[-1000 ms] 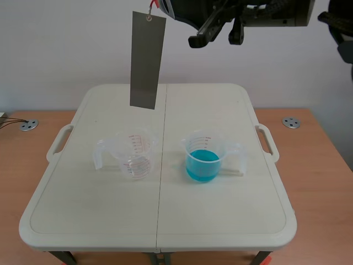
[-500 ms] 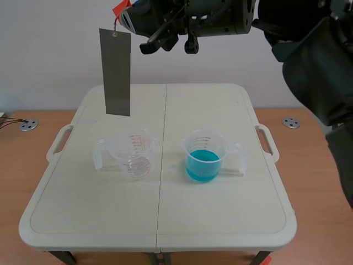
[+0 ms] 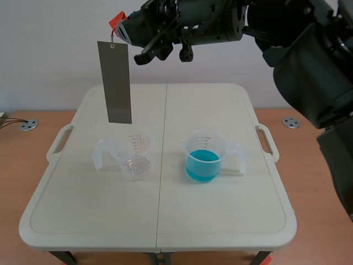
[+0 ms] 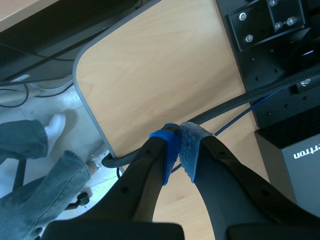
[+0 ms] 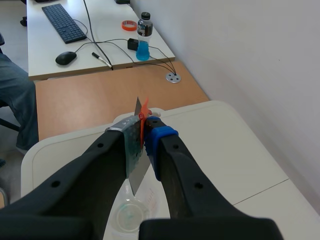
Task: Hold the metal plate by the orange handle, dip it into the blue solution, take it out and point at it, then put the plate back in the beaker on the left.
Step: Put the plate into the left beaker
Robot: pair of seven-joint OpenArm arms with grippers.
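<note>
A long grey metal plate (image 3: pixel 115 83) hangs upright in the air over the table's back left, above and slightly behind the empty clear beaker (image 3: pixel 135 153). Its orange handle (image 3: pixel 116 21) is pinched in my right gripper (image 3: pixel 124 27), whose arm stretches across from the right. The right wrist view shows the right gripper (image 5: pixel 143 137) shut on the orange handle (image 5: pixel 144 111), the plate (image 5: pixel 136 172) edge-on below it, and the empty beaker (image 5: pixel 131 212) underneath. The beaker of blue solution (image 3: pixel 203 157) stands right of centre. My left gripper (image 4: pixel 179 145) is shut on nothing, off the table.
The white folding table (image 3: pixel 220 215) has side handles (image 3: pixel 267 142). Behind it in the right wrist view a desk carries a keyboard (image 5: pixel 66 23), a mouse (image 5: pixel 65 58) and a bottle (image 5: pixel 143 37). A person's legs (image 4: pixel 30 160) show beside a wooden desk (image 4: pixel 155 75) in the left wrist view.
My right arm has carried the plate leftward from near the table's middle to above the empty beaker, and lowered it a little in the last half second.
</note>
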